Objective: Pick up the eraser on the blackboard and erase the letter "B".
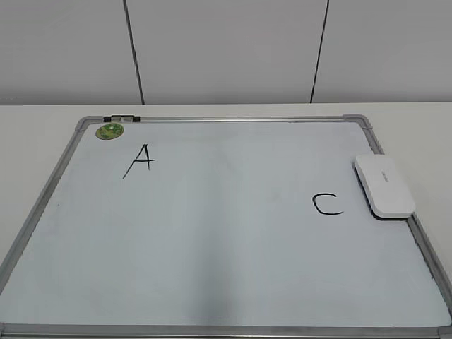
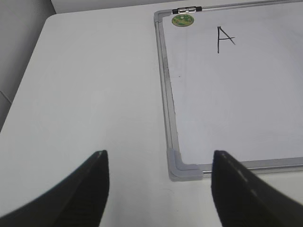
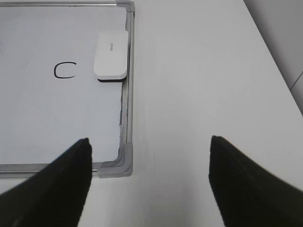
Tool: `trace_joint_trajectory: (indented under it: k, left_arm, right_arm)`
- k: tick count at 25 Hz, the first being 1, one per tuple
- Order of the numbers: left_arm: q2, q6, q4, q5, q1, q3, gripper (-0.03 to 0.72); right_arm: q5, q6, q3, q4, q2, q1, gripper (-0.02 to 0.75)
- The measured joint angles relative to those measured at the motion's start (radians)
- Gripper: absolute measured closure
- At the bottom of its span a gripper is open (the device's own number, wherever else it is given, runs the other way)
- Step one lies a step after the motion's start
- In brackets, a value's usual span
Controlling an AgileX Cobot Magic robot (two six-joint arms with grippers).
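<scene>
Eraser (image 1: pixel 383 185) is lying on the blackboard (image 1: pixel 42 198), probably light, rigid, slick plastic; gripping across its long sides seems advisable. Left hand (image 2: pixel 158 189) and right hand (image 3: pixel 149 182) are standing open.

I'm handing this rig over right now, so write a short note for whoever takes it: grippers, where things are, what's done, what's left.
Left gripper: open, empty, above the board's near left corner.
Right gripper: open, empty, above the near right corner.
The eraser lies flat at the right edge of the blackboard, partly over the frame, just right of the C.
The A is upper left, with a green magnet in the top left corner.
No B shows anywhere; between A and C there is only a faint smudge.
Done: the erasing looks finished.
Left: apparently nothing.
</scene>
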Motion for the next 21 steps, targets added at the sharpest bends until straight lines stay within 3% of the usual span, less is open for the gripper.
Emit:
trace_joint_trajectory:
  k: [21]
  left_arm:
    - [0.000, 0.000, 0.000, 0.000, 0.000, 0.000, 0.198]
  right_arm:
    - [0.000, 0.001, 0.000, 0.000, 0.000, 0.000, 0.146]
